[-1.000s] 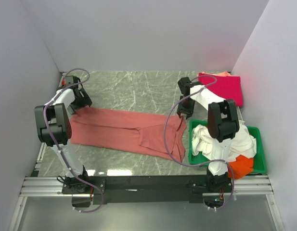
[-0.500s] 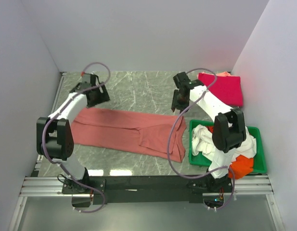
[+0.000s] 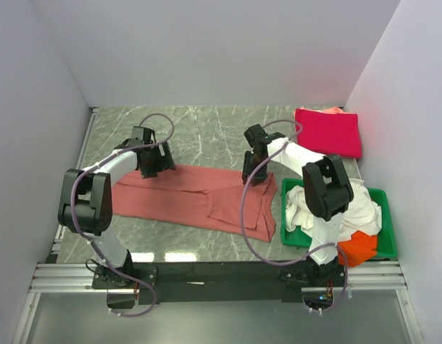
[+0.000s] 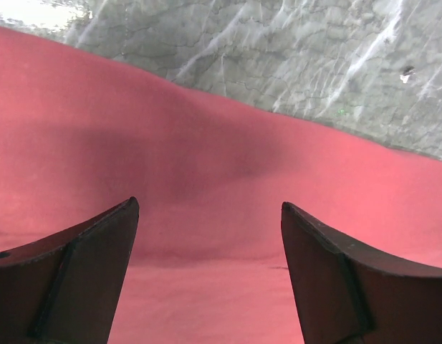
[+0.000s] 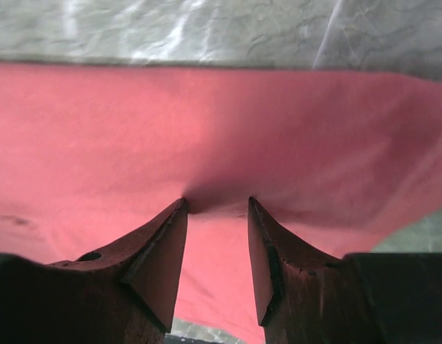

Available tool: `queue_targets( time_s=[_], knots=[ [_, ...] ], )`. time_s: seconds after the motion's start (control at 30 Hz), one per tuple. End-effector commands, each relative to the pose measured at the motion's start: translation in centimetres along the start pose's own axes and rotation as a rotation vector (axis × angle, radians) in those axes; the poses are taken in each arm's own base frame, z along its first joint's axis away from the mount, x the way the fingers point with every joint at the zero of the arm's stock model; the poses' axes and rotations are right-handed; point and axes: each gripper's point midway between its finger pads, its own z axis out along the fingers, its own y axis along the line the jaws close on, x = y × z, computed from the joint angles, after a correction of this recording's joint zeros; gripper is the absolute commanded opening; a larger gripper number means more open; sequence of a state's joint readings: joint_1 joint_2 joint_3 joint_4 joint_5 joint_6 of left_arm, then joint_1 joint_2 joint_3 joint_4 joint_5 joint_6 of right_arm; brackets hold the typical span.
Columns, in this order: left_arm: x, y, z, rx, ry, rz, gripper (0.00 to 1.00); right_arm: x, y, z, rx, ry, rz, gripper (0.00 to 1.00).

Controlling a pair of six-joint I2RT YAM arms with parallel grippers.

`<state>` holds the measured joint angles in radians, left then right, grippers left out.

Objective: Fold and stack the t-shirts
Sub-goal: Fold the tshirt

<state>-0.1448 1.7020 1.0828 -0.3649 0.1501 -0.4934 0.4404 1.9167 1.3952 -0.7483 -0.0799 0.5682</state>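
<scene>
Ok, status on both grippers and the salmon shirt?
Left gripper open over the flat dusty salmon-red cloth t-shirt. Right gripper part open near its far edge. Nothing in the way.

Four t-shirts [image 3: 199,197], one tray [image 3: 384,222]

The bench [image 3: 206,132] was grey-green marble with white veins. The large shirt [image 3: 178,197] spread across it was dusty salmon-red, plain. A folded shirt [image 3: 332,132] at the far right corner was bright crimson-pink, with an orange edge showing behind it. The tray [image 3: 385,229] was green, holding white cloth [image 3: 360,208] and an orange shirt [image 3: 358,247]. The arms were white and black with purple cables; their fingers [image 4: 77,279] were dark.
</scene>
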Motion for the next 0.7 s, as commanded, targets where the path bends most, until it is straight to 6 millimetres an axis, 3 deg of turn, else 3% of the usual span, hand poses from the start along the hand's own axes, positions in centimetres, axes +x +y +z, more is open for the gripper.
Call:
queue_targets(
  time_s=[0.0,0.2,0.33,0.47,0.5,0.53,0.67],
  knots=[
    [-0.4,-0.4,0.5,0.019,0.003,0.014,0.86,-0.8,0.3,1.4,0.001,0.002,0.01,0.46],
    [0.5,0.8,1.6,-0.04,0.056,0.008,0.86,-0.6,-0.8,3.5,0.063,0.051,0.036,0.46],
    [1.2,1.4,2.1,-0.058,0.087,0.008,0.86,-1.7,-1.7,4.9,0.113,0.077,0.044,0.46],
    [-0.1,-0.5,1.7,0.018,0.064,0.023,0.86,-4.8,-2.4,5.4,0.158,0.068,0.054,0.46],
    [-0.3,-1.3,1.5,0.058,0.069,0.023,0.86,-6.6,-1.5,4.8,0.137,0.033,0.051,0.45],
    [-0.7,-1.8,1.3,0.076,0.065,0.025,0.86,-6.5,-1.8,5.4,0.155,0.062,0.052,0.45],
    [-2.2,-3.5,0.7,0.13,0.044,0.033,0.86,-9.9,-1.7,5.2,0.166,0.02,0.075,0.45]
  ],
)
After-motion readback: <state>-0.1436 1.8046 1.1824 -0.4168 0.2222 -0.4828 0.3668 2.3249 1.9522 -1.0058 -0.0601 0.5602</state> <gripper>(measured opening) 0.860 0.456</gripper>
